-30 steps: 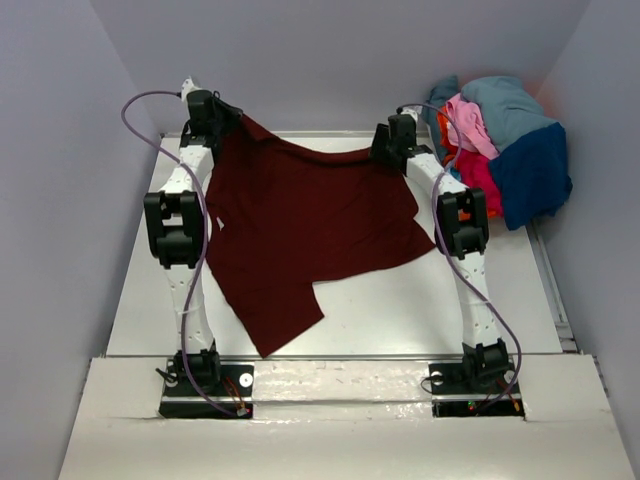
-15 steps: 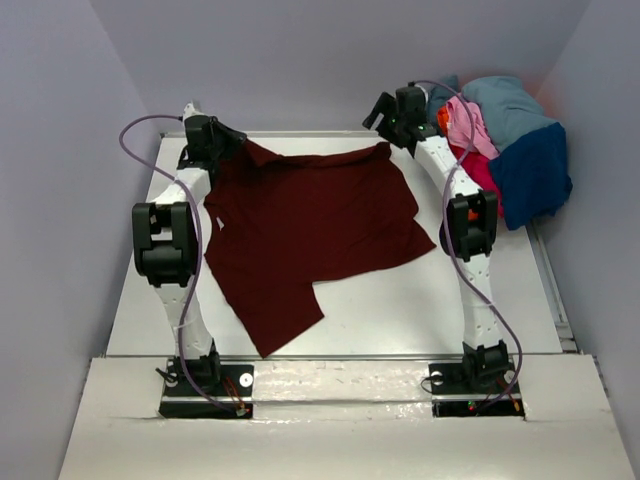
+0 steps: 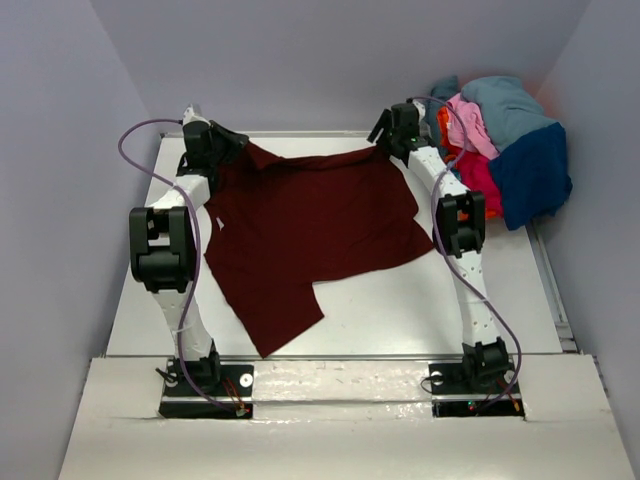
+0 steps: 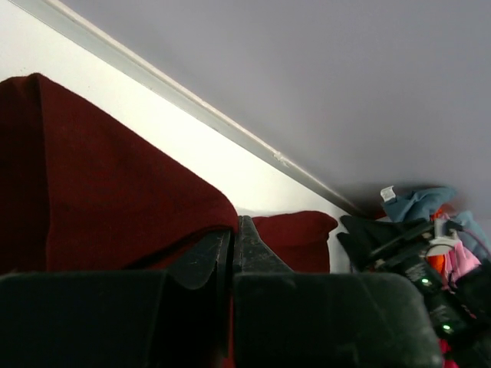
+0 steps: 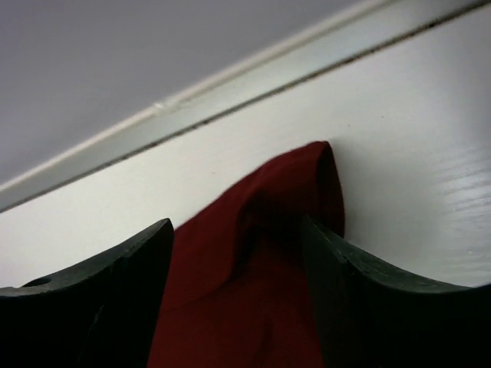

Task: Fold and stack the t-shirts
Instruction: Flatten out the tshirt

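Observation:
The dark maroon t-shirt (image 3: 310, 230) lies spread on the white table, its far edge near the back rail. My left gripper (image 3: 222, 143) is shut on the shirt's far left corner (image 4: 115, 184), the cloth pinched between the closed fingers. My right gripper (image 3: 384, 136) is open at the far right corner; its fingers (image 5: 337, 268) stand apart on either side of the maroon cloth (image 5: 261, 253), which lies loose on the table. A pile of other t-shirts sits at the back right: pink (image 3: 470, 130), light teal-blue (image 3: 505, 100), navy blue (image 3: 535, 175) and bright red (image 3: 478, 175).
The back rail (image 3: 300, 133) and grey wall run just behind both grippers. The pile of shirts crowds the right arm's far side. Bare white table (image 3: 400, 300) shows in front of the maroon shirt.
The left gripper moved away from the back rail, still holding the shirt's far left corner up. The right gripper still stands open.

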Controlling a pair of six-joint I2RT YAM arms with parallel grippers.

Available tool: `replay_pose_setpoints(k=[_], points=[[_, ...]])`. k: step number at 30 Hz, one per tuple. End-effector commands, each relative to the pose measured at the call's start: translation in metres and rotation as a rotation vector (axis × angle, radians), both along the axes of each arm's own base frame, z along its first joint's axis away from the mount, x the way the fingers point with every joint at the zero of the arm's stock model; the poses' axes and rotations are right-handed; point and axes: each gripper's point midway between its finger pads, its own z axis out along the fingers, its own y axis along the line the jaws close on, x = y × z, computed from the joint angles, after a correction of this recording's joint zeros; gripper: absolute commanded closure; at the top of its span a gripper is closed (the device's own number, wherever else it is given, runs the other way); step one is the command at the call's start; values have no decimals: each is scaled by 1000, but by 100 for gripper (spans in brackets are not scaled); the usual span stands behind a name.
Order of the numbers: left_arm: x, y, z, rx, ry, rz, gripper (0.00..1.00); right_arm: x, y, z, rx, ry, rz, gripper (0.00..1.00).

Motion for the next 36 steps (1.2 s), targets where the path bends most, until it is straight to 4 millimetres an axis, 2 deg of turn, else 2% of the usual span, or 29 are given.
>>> replay_pose_setpoints(k=[1,3,4,5,7,8,9,10,11,12,13,14,15,17,18,19,20,21,22,24,25,27,29,30,32,33,34,35,36], points=[[-3,-3,51,-2,-130,-20,94,11,-6,-13,-19,-20,-18,30],[-2,-3,47,3,-122,-19,94,8,-5,-23,-24,-4,-5,31],[-2,-3,46,4,-121,-20,94,8,-4,-22,-26,-11,7,30],[-1,-3,46,4,-119,-20,94,0,-6,-42,-41,32,9,30],[-1,-3,45,4,-118,-20,94,-11,-3,-56,-52,66,6,26],[-1,-3,47,5,-121,-21,94,-14,-4,-45,-44,50,-2,24],[-1,-3,45,8,-117,-24,94,-31,-8,-72,-48,116,-6,22],[0,-3,46,11,-118,-24,94,-33,-7,-54,-13,85,-19,20],[0,-3,46,14,-116,-26,94,-45,-5,-51,-13,81,-28,20],[0,-3,45,15,-115,-25,94,-56,-11,-73,-33,129,-42,20],[-1,-3,45,15,-113,-26,94,-62,-14,-71,-34,125,-53,20],[-1,-3,46,18,-114,-29,95,-67,-10,-50,-26,93,-53,20],[0,2,46,17,-113,-19,94,-83,-13,-65,-28,141,-59,20],[0,1,49,16,-115,-22,94,-100,-16,-68,-17,186,-68,20],[0,2,51,18,-121,-22,94,-108,-12,-59,-10,191,-63,20],[0,1,52,17,-121,-24,94,-124,-16,-74,-11,251,-82,20],[-1,1,55,17,-124,-25,94,-132,-10,-64,3,247,-68,20],[-2,1,56,17,-126,-27,94,-140,-12,-76,-4,270,-69,20],[-4,0,57,16,-126,-31,94,-154,-6,-76,8,293,-49,20],[-7,0,57,19,-122,-33,94,-165,-7,-73,19,315,-49,20],[-11,0,58,20,-123,-34,94,-175,-11,-77,6,362,-59,20],[-15,-2,57,26,-120,-44,94,-175,-20,-66,-46,354,-73,19],[-19,-3,58,35,-123,-60,94,-170,-28,-43,-96,321,-86,18],[-21,-4,59,44,-127,-66,94,-151,-34,-12,-137,245,-106,18],[-23,-4,59,50,-129,-72,94,-131,-36,21,-169,171,-115,17],[-24,-6,60,52,-137,-83,94,-106,-33,56,-171,88,-122,17],[-24,-6,60,51,-138,-85,94,-99,-37,65,-174,86,-129,17],[-25,-7,60,51,-140,-86,94,-87,-33,52,-180,103,-124,17],[-25,-7,60,50,-139,-87,94,-78,-29,58,-169,94,-125,17]])
